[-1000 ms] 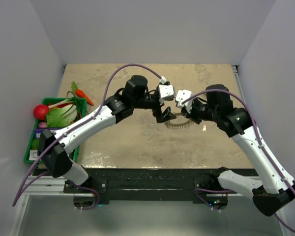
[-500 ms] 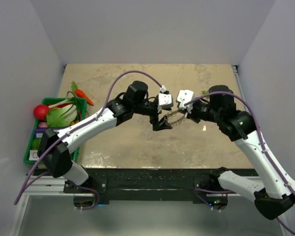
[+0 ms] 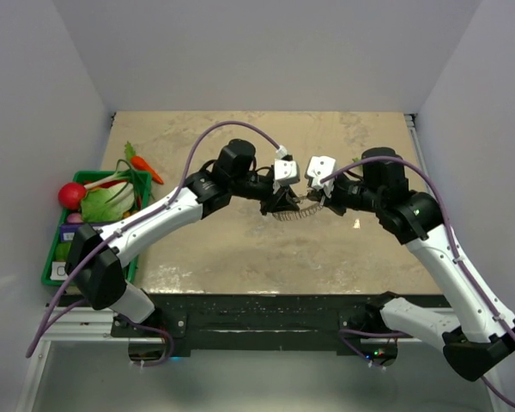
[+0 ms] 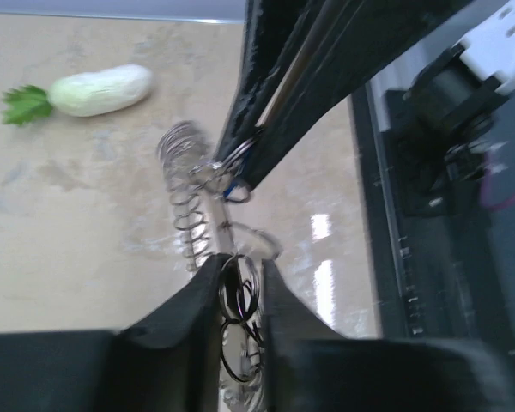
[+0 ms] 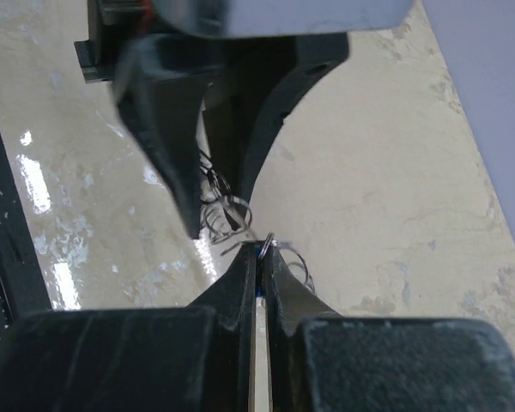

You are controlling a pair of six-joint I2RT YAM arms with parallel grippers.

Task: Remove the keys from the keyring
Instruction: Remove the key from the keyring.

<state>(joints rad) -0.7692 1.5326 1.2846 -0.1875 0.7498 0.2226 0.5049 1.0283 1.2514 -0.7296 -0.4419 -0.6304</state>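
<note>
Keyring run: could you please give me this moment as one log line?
left fingers: shut on keyring | right fingers: shut on blue-headed key | removal: not yet done

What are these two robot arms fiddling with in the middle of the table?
They are working a key off a keyring. The left gripper pinches one side of the grey coiled keyring. The right gripper is shut on the small blue-headed key at the loop's other side. The key is not off yet: it looks linked to the coil by its small ring.
</note>
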